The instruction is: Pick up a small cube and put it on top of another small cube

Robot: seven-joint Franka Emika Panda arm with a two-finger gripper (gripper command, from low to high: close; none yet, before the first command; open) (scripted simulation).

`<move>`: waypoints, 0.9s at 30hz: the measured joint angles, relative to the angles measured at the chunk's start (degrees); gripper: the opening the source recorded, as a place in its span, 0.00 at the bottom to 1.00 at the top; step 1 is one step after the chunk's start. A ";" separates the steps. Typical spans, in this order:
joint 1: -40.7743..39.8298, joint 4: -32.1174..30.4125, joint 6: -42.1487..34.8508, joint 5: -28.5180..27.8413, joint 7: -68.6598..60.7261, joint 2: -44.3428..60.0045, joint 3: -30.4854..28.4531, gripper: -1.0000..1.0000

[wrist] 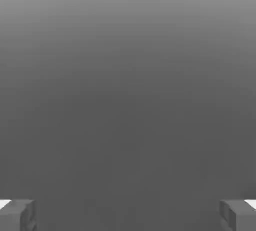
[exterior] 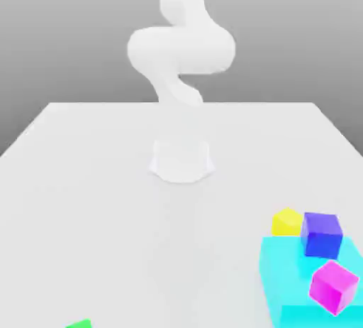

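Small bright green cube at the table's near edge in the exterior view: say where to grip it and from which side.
Only the top of the small bright green cube shows, so this is a guess: grip two opposite side faces, coming straight down from above. It lies apart from the other blocks, and the gripper is open.

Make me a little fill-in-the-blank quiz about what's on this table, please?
1. The large flat block at the exterior view's right is colored ____.
2. The magenta cube and the ____ cube both rest on top of that block.
3. The gripper has its fingers ____, with nothing between them.
4. The green cube lies at the exterior view's ____ edge.

Missing words: cyan; blue; open; bottom
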 joint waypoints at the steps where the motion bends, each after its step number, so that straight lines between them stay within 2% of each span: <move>1: -1.14 0.22 0.52 -0.46 1.82 2.26 0.61 0.50; 9: -8.56 1.89 4.40 -4.51 15.82 19.08 4.24 0.50; 18: -13.23 3.76 8.70 -8.50 31.02 37.78 4.22 0.50; 27: -15.36 5.41 13.63 -6.24 41.90 55.81 2.35 0.50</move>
